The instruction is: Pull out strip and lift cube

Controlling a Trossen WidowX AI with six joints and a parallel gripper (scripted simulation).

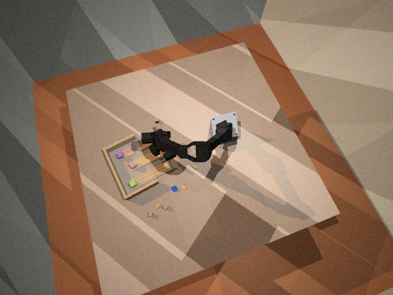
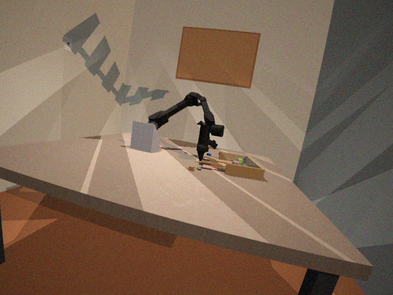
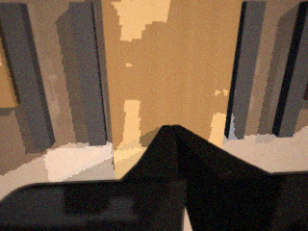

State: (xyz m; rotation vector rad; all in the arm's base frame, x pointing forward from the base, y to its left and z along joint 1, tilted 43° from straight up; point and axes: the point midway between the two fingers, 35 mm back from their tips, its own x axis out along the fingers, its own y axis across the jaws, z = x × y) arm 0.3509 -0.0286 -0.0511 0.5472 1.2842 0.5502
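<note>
Tray [image 1: 114, 174] [image 2: 244, 172] w/ low walls on 3 sides, open twd the arm. In it, top view: purple cube [image 1: 120, 155] nr one corner, at the end of a salmon strip [image 1: 127, 152]; pink cube [image 1: 132, 164] [image 2: 235, 162] w/ a small mark, too blurred to read, on the far end of the wide tan strip [image 1: 144, 161] [image 3: 173, 72] in the mid lane; green cube [image 1: 132, 183] [image 2: 240, 160] nr the opp. side wall, w/ narrow tan lengths running from it twd the open side. Can't tell for sure which strip is in one piece.

Edges/room: tray sits on the worktop [image 1: 206, 235] [image 2: 177, 190], well in from its edges. Wrist view has dark rails [image 3: 89, 72] [image 3: 247, 72] either side of the tan strip, so little side room there. Orange block [image 1: 156, 120] [image 2: 191, 168] & grey pebble [image 1: 154, 128] [image 2: 199, 168] lie outside, on the purple cube's side; blue disc [image 1: 174, 188] [image 2: 209, 154] & a few small tan blocks [image 1: 165, 207] on the green cube's side.

Pincer [image 1: 171, 155] [image 2: 200, 161] [image 3: 169, 133]: fully closed, tips together, nothing gripped. Points down at the tray's open side, tips at/over the tan strip's near end; contact can't be told.
</note>
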